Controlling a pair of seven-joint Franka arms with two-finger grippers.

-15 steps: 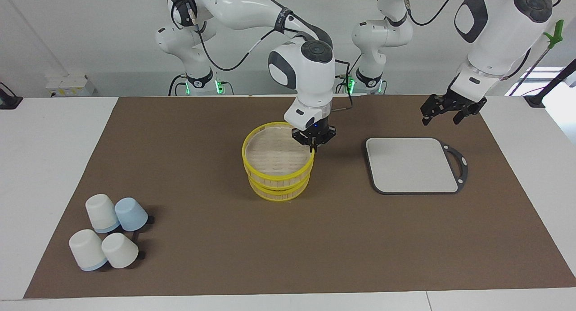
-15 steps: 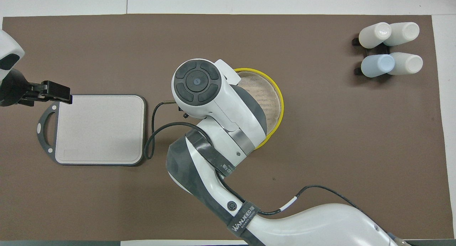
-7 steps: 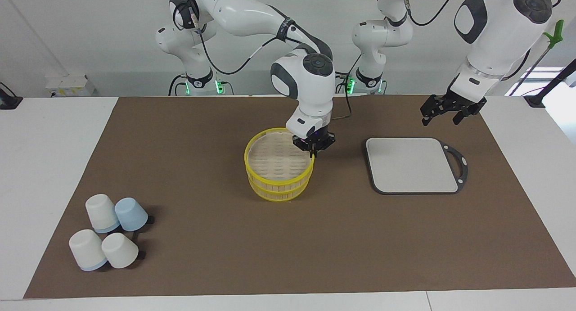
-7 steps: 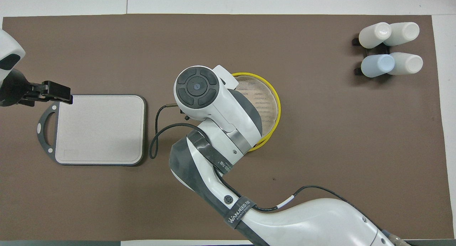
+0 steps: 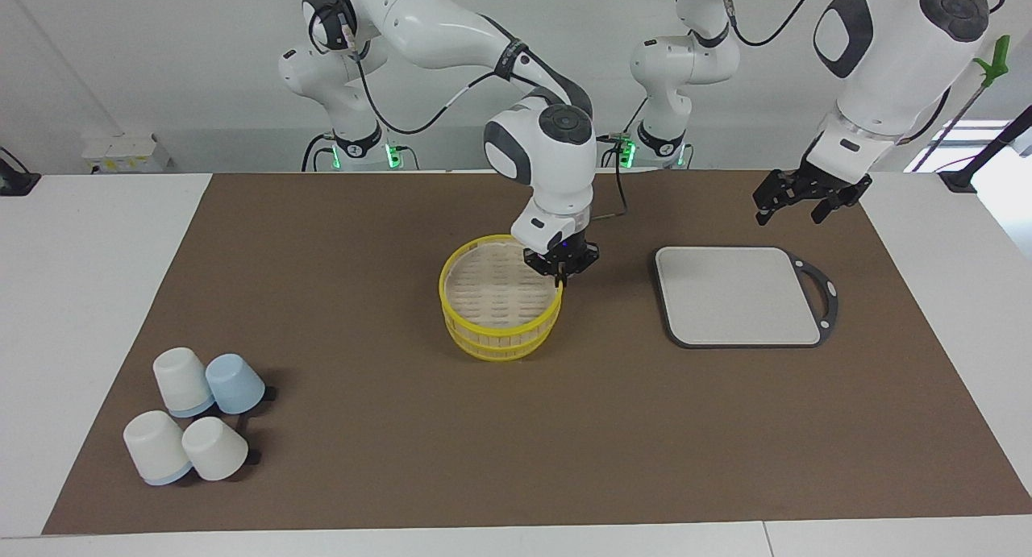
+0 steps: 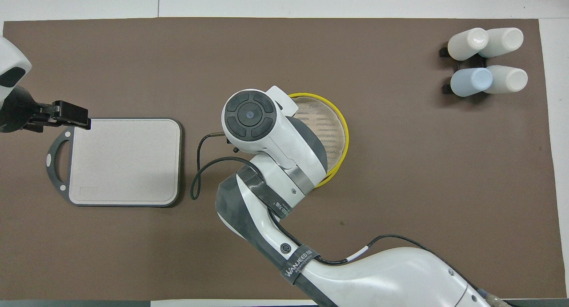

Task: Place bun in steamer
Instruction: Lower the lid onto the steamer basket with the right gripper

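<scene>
The steamer [image 5: 496,325] stands in the middle of the brown mat, two yellow-rimmed tiers stacked, with no lid on it. The slatted floor of its upper tier is bare. My right gripper [image 5: 560,279] is shut on the upper tier's rim, at the side toward the left arm's end. In the overhead view my right wrist hides that gripper and part of the steamer [image 6: 346,136]. The bun is not in view. My left gripper [image 5: 806,201] waits open and empty in the air over the handle end of the grey board, and it also shows in the overhead view [image 6: 66,115].
A grey rectangular board [image 5: 738,295] with a dark handle lies beside the steamer toward the left arm's end; it also shows in the overhead view [image 6: 124,160]. Several upturned white and blue cups [image 5: 193,416] stand farther from the robots toward the right arm's end, also seen from overhead [image 6: 486,60].
My right gripper has come down with the upper tier. The tier was raised and tilted over the lower one and now sits level on it.
</scene>
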